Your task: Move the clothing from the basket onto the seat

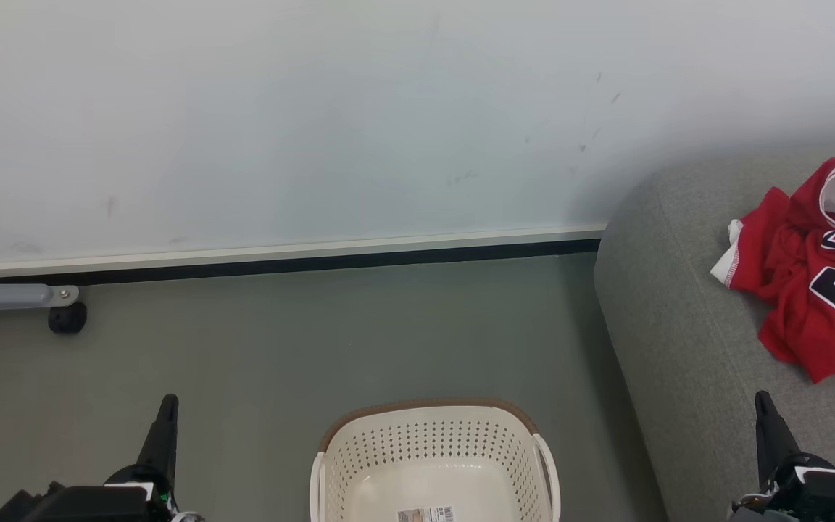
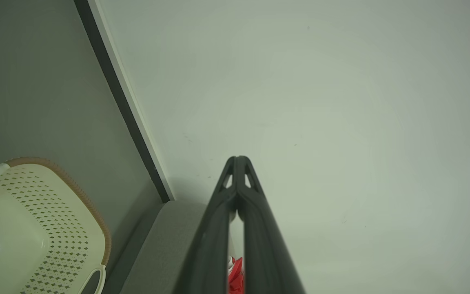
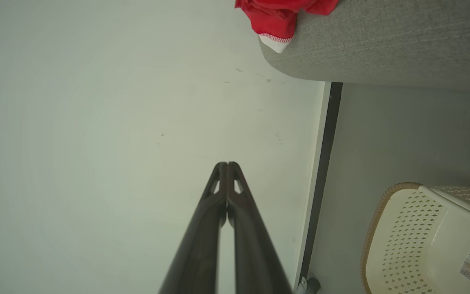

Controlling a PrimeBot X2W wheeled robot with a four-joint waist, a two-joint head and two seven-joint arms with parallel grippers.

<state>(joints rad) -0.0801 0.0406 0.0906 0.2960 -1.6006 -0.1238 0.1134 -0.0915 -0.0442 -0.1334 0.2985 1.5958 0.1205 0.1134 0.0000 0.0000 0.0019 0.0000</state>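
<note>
Item 1. Left gripper (image 1: 169,403): head view, 7 o'clock. Two long dark fingers pressed together, nothing between them, tips pointing toward 12. In its own wrist view (image 2: 239,160) the tips meet against the pale wall.

Item 2. Right gripper (image 1: 763,400): head view, 5 o'clock. Fingers likewise together and holding nothing; tips meet in the right wrist view (image 3: 227,165). It stands over the front edge of the seat.

Item 3. Basket (image 1: 425,404): cream perforated plastic, brown rim, white loop handles. On the floor at 6 o'clock, between the two grippers and touching neither. A barcode sticker (image 1: 426,515) lies on its inner bottom.

Item 4. Seat (image 1: 678,326): grey woven sofa with a rounded corner, at 3 to 5 o'clock, just beside the basket.

Item 5. Clothing (image 1: 816,275): red, white trim, black-and-white number 23. Crumpled in a heap on the seat at 3 o'clock, well apart from the basket; a white-edged hem reaches toward the seat's corner (image 3: 276,38).

Item 6. Surroundings: grey-green floor (image 1: 280,341), dark baseboard (image 1: 280,262), white wall (image 1: 316,109). A grey leg with a black caster (image 1: 67,317) sits at 9 o'clock.
</note>
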